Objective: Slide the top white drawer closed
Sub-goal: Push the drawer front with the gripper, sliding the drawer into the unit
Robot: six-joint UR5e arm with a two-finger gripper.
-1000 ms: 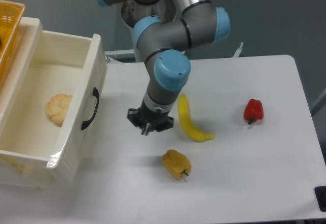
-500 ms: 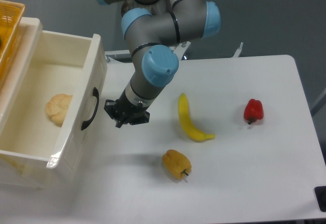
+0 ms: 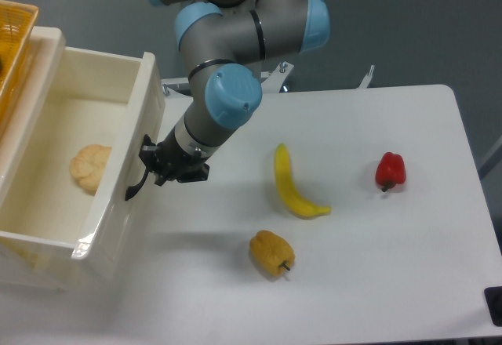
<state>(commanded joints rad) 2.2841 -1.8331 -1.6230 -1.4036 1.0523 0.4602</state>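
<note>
drawer [image 3: 94, 204]: top white one, pulled out at your counter's [image 3: 376, 266] left edge, bun [image 3: 90, 166] inside.
pincer [image 3: 159, 166]: against the drawer's black handle [image 3: 139, 174]; you cannot tell its spread.
counter: banana [image 3: 294, 184].

Top white drawer [image 3: 118, 204], glossy plastic box, pulled open at left, black curved handle on front
</note>
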